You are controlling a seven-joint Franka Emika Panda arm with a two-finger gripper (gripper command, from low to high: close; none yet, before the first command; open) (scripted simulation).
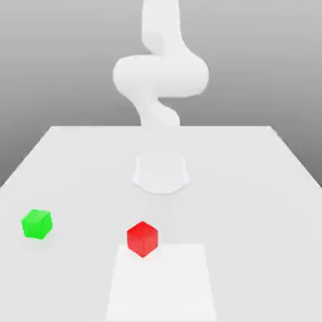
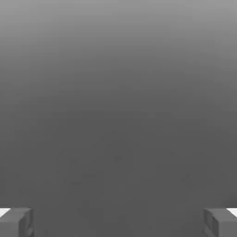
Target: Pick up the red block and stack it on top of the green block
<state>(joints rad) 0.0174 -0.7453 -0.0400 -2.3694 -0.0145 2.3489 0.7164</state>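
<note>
The red block (image 1: 142,238) is a small cube with plain, dull faces. It sits flat on the white table (image 1: 264,188), turned so that one corner points at the exterior camera. It looks hard and light, so it should not squash or break. Its flat sides look easy to hold, one finger on each of two opposite sides, about halfway up. Because it is turned, the claw may need to twist to line up with those sides.

The claw (image 2: 118,222) shows only in the hand view. Its two fingertips (image 2: 16,222) are far apart, with nothing between them. That view shows only plain grey and no block, so the claw is not aimed at the red block yet.

The green block (image 1: 36,224) sits on the table too, well apart from the red one, toward the exterior view's left.
</note>
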